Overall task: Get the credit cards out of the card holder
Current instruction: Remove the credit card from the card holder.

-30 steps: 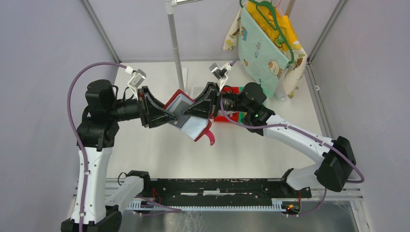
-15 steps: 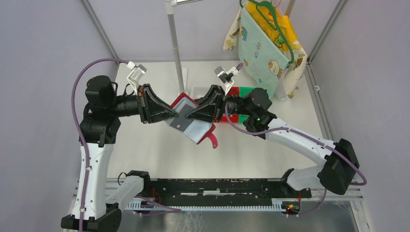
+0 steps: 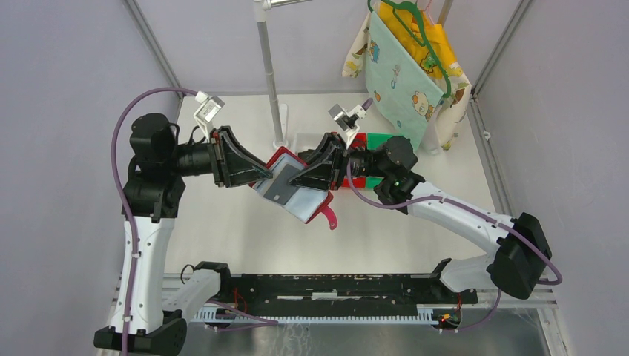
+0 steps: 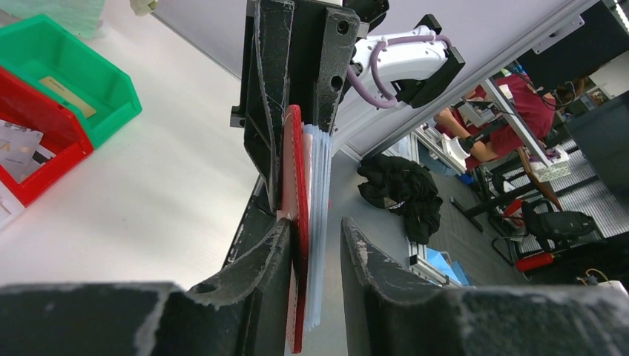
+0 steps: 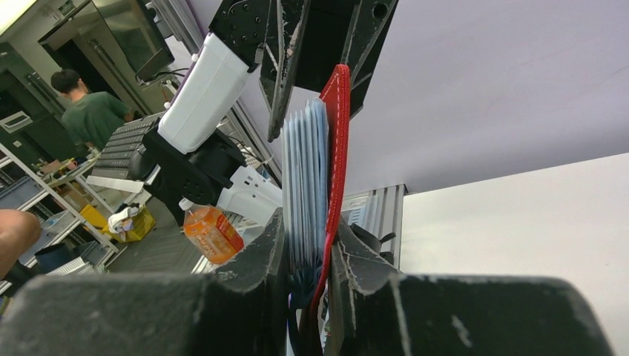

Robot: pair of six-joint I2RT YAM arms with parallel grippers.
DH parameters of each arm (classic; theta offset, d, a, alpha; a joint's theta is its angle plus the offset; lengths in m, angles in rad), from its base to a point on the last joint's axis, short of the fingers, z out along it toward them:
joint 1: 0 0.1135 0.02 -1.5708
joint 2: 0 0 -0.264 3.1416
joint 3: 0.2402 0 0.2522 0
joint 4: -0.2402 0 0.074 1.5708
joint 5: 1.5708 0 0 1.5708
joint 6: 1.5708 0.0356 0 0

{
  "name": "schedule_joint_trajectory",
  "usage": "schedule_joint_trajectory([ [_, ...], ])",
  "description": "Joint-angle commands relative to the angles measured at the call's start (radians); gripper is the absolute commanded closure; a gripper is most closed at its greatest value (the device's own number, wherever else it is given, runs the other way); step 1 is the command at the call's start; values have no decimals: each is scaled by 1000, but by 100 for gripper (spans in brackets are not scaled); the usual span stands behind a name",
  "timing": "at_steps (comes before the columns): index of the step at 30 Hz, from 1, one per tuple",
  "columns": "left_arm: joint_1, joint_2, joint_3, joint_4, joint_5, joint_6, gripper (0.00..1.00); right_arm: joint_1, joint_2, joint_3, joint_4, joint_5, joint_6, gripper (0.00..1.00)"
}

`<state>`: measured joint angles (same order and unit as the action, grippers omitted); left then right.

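The dark red card holder (image 3: pixel 300 199) hangs open in the air between both grippers, its clear sleeves facing up and its tab hanging down. A dark grey card (image 3: pixel 276 190) shows through one sleeve. My right gripper (image 3: pixel 305 176) is shut on the holder; in the right wrist view (image 5: pixel 308 274) its fingers pinch the sleeves (image 5: pixel 304 178) and the red cover (image 5: pixel 340 148). My left gripper (image 3: pixel 259 178) straddles the holder's left edge. In the left wrist view (image 4: pixel 315 274) one finger touches the red cover (image 4: pixel 300 170), and a gap separates the sleeves from the other finger. A tan card (image 4: pixel 67 87) lies in the green bin.
A green bin (image 4: pixel 74 67) (image 3: pixel 382 139) and a red bin (image 4: pixel 44 156) holding a pale card stand behind the right gripper. A metal pole (image 3: pixel 271 74) stands at the back. Clothes on hangers hang at the back right. A black rail (image 3: pixel 334 285) runs along the near edge.
Both grippers and the holder have shifted slightly; the holder now lies a little flatter and lower. The right wrist has pulled back to the right.
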<state>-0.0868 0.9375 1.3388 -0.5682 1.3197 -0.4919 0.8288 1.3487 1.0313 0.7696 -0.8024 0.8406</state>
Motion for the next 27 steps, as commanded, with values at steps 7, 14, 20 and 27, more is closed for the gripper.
schedule_joint_trajectory([
  [7,-2,-40,3,44,-15,6,74,-7,-19,19,37,-41,0,100],
  [14,-3,-56,-18,-29,-68,88,56,-7,-5,40,43,-46,18,100],
  [20,-2,-81,-71,-36,-2,93,38,-7,7,51,51,-52,24,100],
  [27,-2,-38,-60,-174,20,215,40,-4,22,67,89,-79,51,100],
])
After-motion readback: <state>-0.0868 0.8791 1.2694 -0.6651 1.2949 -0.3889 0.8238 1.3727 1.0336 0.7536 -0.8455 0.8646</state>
